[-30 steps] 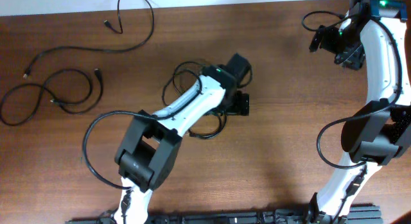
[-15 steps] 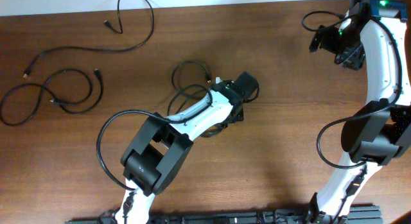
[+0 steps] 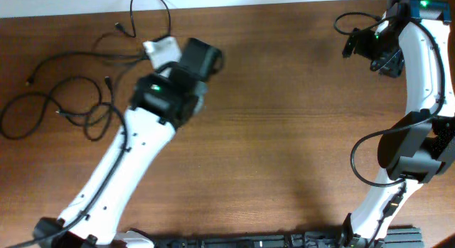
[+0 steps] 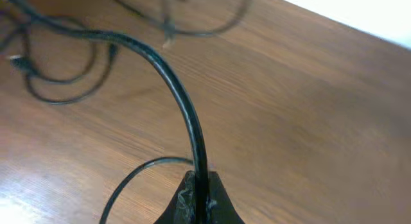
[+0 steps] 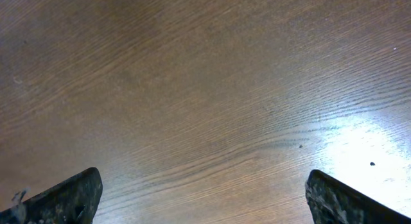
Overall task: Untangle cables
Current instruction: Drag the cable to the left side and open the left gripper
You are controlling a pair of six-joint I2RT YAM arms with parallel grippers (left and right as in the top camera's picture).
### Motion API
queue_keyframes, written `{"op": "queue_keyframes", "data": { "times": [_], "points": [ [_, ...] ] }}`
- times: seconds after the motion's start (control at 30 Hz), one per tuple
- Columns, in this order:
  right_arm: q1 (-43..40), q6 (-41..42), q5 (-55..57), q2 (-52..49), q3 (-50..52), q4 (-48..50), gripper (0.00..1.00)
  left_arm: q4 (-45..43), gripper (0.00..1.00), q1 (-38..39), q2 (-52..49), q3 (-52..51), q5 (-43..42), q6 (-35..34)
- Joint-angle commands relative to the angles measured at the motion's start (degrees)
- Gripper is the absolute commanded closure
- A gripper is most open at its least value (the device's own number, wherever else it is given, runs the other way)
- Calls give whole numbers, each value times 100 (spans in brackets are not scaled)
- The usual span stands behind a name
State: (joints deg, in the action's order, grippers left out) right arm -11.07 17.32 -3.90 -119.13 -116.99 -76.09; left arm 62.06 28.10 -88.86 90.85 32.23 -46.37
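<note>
While the left end effector [image 4: 199,197] is clamped on a black cable [image 4: 183,105] (it curves away over the table [image 3: 284,134]), the other cables [image 3: 47,97] lie looped far left; the right end effector [image 5: 204,197] hovers far right, fingers spread apart.

Bright, even light; glare on table [image 5: 359,140], rt wrist; far cables [image 4: 212,22] blurred.

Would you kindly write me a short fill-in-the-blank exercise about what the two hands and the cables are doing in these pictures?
1. The left hand is ____ on a black cable.
2. The right hand is ____ above the table, holding nothing.
3. In the overhead view, the loose cables lie on the ____ side of the table.

Missing words: shut; open; left.
</note>
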Motion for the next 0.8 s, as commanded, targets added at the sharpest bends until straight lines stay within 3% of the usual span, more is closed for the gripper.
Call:
{"op": "queue_keyframes", "data": {
  "times": [0.0, 0.1, 0.2, 0.33, 0.43, 0.5, 0.6, 0.7, 0.77],
  "points": [
    [-22, -39, 55, 48, 2, 0, 1, 127, 100, -1137, 629, 24, 166, -52],
    [-22, -39, 55, 48, 2, 0, 1, 420, 100, -2564, 1058, 22, 166, -221],
    [-22, -39, 55, 48, 2, 0, 1, 1060, 100, -4022, 1045, -146, 164, -1453],
    [-22, -39, 55, 48, 2, -2, 1, 476, 100, -5576, 844, -664, -131, -1703],
    [-22, -37, 55, 48, 2, -2, 1, -37, 100, -6137, 387, -831, -138, -1676],
    [-22, -39, 55, 48, 2, -2, 1, -780, 100, -6328, -254, -831, -136, -850],
    [-22, -39, 55, 48, 2, 0, 1, -1169, 100, -6354, -1021, -831, -138, -190],
    [-22, -39, 55, 48, 2, 0, 1, -1137, 100, -6354, -1305, -831, -540, 717],
    [-22, -39, 55, 48, 2, 0, 1, -723, 100, -6354, -1314, -833, -754, 761]
  ]
}}
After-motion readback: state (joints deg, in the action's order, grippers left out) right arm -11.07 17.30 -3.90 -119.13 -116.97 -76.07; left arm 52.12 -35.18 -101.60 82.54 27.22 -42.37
